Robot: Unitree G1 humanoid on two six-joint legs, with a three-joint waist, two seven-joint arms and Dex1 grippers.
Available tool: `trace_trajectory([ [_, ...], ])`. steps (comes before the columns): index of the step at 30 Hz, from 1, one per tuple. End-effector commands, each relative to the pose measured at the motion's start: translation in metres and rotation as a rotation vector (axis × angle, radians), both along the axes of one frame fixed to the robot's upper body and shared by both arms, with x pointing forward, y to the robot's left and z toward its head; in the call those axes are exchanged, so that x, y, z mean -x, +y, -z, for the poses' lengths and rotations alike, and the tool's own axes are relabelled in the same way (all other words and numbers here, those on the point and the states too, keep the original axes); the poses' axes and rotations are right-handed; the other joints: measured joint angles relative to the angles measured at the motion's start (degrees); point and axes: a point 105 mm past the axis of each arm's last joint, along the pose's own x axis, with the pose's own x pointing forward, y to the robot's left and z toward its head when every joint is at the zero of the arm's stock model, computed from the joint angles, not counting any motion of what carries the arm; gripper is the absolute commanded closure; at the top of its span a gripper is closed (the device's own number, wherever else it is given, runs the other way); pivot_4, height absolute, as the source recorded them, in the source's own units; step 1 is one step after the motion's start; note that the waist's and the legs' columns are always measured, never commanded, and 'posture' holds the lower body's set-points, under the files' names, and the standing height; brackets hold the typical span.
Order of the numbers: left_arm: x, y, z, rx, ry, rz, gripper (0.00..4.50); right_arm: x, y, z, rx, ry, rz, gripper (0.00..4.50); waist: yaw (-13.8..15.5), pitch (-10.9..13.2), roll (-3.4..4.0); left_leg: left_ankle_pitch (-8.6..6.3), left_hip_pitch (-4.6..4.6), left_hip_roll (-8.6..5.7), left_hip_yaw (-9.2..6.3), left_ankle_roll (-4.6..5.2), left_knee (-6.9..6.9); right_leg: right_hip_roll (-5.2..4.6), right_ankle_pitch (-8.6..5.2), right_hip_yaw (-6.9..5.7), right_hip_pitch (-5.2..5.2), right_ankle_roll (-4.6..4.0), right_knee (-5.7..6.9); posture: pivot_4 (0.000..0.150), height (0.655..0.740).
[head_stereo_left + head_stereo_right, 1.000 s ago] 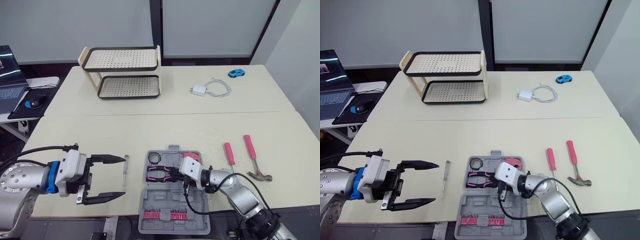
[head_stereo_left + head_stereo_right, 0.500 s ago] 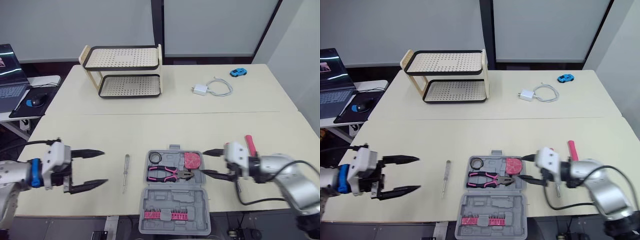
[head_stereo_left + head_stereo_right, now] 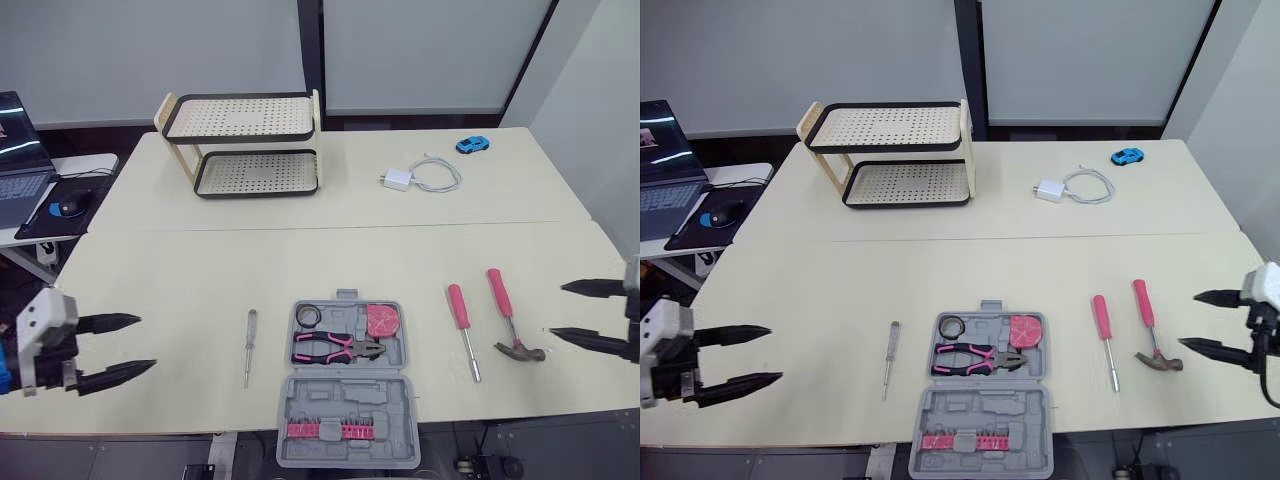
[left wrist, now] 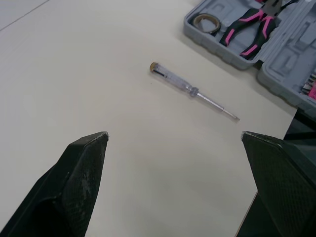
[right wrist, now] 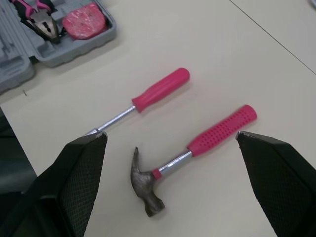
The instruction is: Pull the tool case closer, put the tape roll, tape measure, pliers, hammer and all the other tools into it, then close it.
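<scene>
Grey plastic tool case (image 3: pixel 348 400) lies open at lower centre, black-and-pink pliers (image 3: pixel 335 348) now inside; your right tool (image 3: pixel 558 310) and left tool (image 3: pixel 146 343) have drawn back, both spread empty, leaving the pink-handled hammer (image 3: pixel 500 295) outside.

Case (image 3: pixel 350 400) grey. Pliers (image 3: pixel 335 349) pink/black grips. Tape measure (image 3: pixel 382 320) pink. Hammer (image 3: pixel 507 312) and screwdriver (image 3: pixel 464 332) handles pink, hammer grip dotted. Rack (image 3: pixel 240 118) cream, black rims, dotted holes. Table (image 3: pixel 300 260) beige. Toy car (image 3: pixel 472 145) blue, charger (image 3: pixel 397 180) white.
</scene>
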Motion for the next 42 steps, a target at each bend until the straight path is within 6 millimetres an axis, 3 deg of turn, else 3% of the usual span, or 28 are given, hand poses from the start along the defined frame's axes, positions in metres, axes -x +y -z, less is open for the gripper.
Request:
trace_trajectory([
  [1, -0.002, 0.011, -0.009, -0.032, -0.018, -0.014, 0.00, 0.002, -0.014, -0.010, 0.042, -0.002, 0.009, 0.02, -0.02, 0.05, 0.08, 0.00, -0.01, 0.00, 0.00, 0.00, 0.00, 0.00, 0.00, 0.00, -0.01, 0.00, 0.00, 0.150, 0.7400],
  [10, -0.010, 0.009, -0.011, -0.032, -0.046, -0.010, 0.00, -0.006, -0.013, -0.011, 0.044, -0.024, 0.023, 0.02, -0.01, 0.09, 0.16, 0.00, -0.04, 0.01, 0.01, 0.00, 0.00, 0.00, 0.00, 0.03, -0.07, 0.00, 0.03, 0.150, 0.7400],
  [19, -0.011, 0.005, -0.008, -0.065, -0.040, 0.021, 0.00, -0.010, 0.000, -0.007, 0.056, -0.024, 0.004, 0.02, 0.00, 0.10, 0.19, 0.00, -0.04, 0.00, 0.01, -0.01, 0.00, -0.01, 0.00, 0.04, -0.08, 0.00, 0.04, 0.150, 0.7400],
  [21, -0.009, 0.004, -0.003, -0.106, -0.029, 0.049, 0.39, -0.010, 0.008, -0.002, 0.071, -0.014, -0.017, 0.00, 0.01, 0.10, 0.19, 0.00, -0.04, 0.00, 0.01, -0.01, 0.00, -0.01, 0.00, 0.04, -0.09, 0.00, 0.05, 0.150, 0.7400],
  [24, -0.012, -0.004, -0.001, -0.113, -0.046, 0.071, 1.21, -0.006, 0.030, 0.010, 0.079, -0.004, -0.091, 0.64, 0.04, 0.10, 0.19, 0.00, -0.06, 0.02, -0.01, -0.01, 0.00, 0.00, 0.00, 0.02, -0.09, 0.00, 0.05, 0.150, 0.7400],
  [34, -0.013, -0.048, 0.013, -0.169, -0.039, 0.177, 4.50, 0.009, 0.101, 0.046, 0.098, 0.002, -0.307, 4.29, 0.15, 0.09, 0.18, 0.00, -0.08, 0.00, -0.04, -0.01, 0.05, -0.03, 0.00, 0.02, -0.08, 0.01, 0.07, 0.150, 0.7400],
  [35, -0.013, -0.055, 0.016, -0.167, -0.035, 0.188, 4.50, 0.009, 0.110, 0.050, 0.100, -0.002, -0.325, 4.48, 0.16, 0.09, 0.18, 0.00, -0.09, 0.00, -0.04, -0.01, 0.05, -0.02, 0.01, 0.02, -0.08, 0.01, 0.07, 0.150, 0.7400],
  [39, -0.006, -0.095, 0.032, -0.158, -0.014, 0.289, 4.50, 0.010, 0.144, 0.067, 0.110, -0.012, -0.383, 4.48, 0.16, 0.08, 0.16, 0.00, -0.08, -0.02, -0.03, -0.01, 0.07, -0.03, 0.01, 0.05, -0.06, 0.01, 0.06, 0.150, 0.7400],
  [42, -0.004, -0.118, 0.040, -0.138, -0.010, 0.320, 4.50, 0.011, 0.159, 0.074, 0.101, -0.008, -0.404, 4.48, 0.18, 0.08, 0.15, 0.00, -0.10, -0.03, -0.05, -0.01, 0.08, -0.03, 0.01, 0.04, -0.06, 0.01, 0.06, 0.150, 0.7400],
])
